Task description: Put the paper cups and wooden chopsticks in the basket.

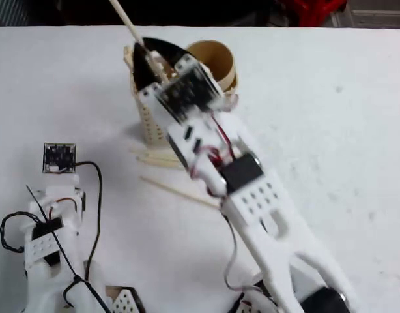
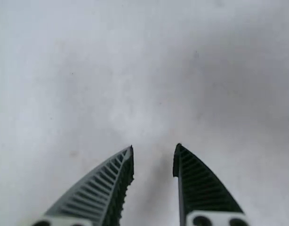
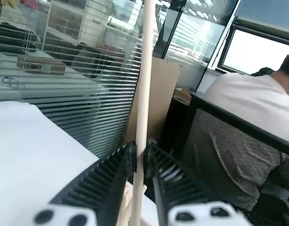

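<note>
My right gripper [image 3: 140, 155] is pinched almost closed on one wooden chopstick [image 3: 145, 70]; it's a thin, round, pale stick, smooth, running straight out past my fingertips, and it leans in the high view. The dark ribbed pads [image 3: 111, 174] taper to points and press it from both sides, w/ white plastic bases behind them. Directly under those fingers sits the basket [image 1: 150, 120]; tall, cream plastic, walls punched w/ rows of small holes. The stick's lower end passes betw. the fingers toward the basket's mouth; how far in it reaches I can't tell. Just right of the fingers, close against the basket's right side, is a paper cup [image 1: 216, 59]; brown, round, mouth up; inside the basket or beside it, I can't tell. Back toward my wrist, loose chopsticks [image 1: 162, 158] lie flat on the table [image 1: 330, 117], bunched by the basket's foot; a lone chopstick [image 1: 180, 191] lies nearer my wrist, apart from the bunch. The tabletop is matte white, faintly speckled. My left gripper [image 2: 154, 150] has nothing in it; same dark serrated wedge fingers, tips parted by a clear gap, above the white tabletop, well apart from basket, cup and sticks.
</note>
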{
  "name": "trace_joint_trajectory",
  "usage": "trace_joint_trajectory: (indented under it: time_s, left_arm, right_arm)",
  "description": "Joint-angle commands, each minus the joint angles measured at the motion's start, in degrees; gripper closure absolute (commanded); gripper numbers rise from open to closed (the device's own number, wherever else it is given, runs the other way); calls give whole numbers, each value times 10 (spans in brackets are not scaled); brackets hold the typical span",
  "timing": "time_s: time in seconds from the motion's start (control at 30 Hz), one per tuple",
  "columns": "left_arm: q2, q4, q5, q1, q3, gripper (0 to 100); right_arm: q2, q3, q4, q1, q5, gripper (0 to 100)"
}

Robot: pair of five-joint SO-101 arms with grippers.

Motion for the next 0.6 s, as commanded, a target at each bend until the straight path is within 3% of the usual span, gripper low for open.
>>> trace_joint_trajectory:
  time_s: [0.0, 0.23, 0.57]
  left_arm:
    - [-14, -6, -2, 0, -4, 846]
    - [-14, -6, -1, 0, -4, 846]
    - [-14, -6, -1, 0, -4, 846]
  right_arm:
    - [99, -116, -18, 6, -5, 981]
    - [198, -161, -16, 7, -10, 981]
    - [201, -81, -17, 38, -243, 982]
